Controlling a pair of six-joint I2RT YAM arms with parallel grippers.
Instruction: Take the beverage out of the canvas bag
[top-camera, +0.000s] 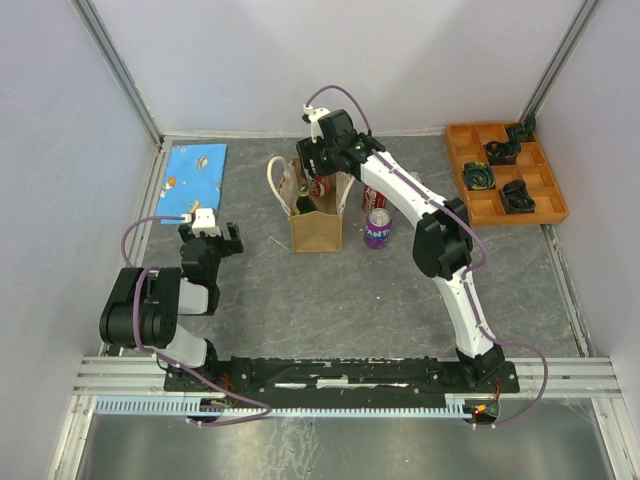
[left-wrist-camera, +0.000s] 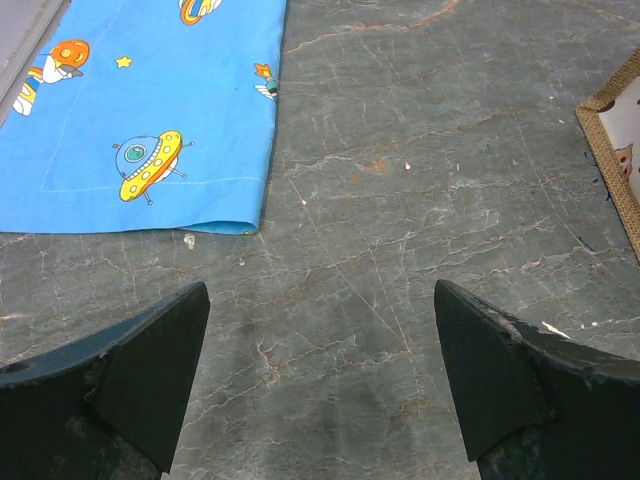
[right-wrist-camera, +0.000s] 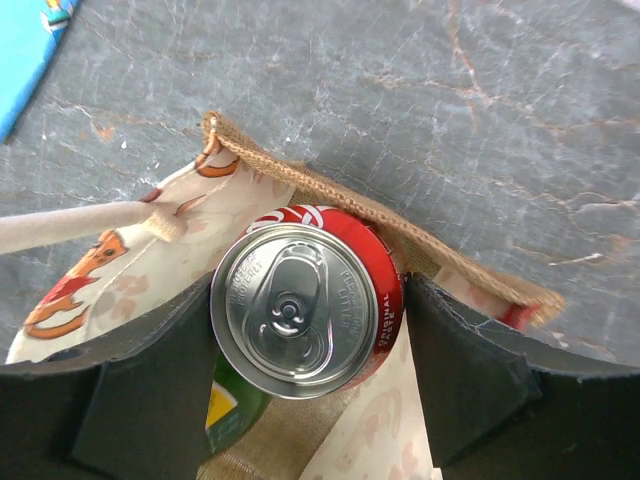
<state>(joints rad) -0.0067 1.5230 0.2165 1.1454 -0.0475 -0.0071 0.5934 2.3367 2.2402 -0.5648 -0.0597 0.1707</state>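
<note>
Our right gripper pinches the round, shiny-topped red can inside the coarse-woven canvas bag; our left gripper gapes.

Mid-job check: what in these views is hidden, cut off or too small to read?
- Right wrist: the green-and-yellow item inside the tan canvas bag is mostly covered by the red aluminium can, so its label is unreadable.
- Left wrist: the bag is cut off by the right edge.
- Top: the dark parts in the orange plastic tray are too small to identify.
</note>
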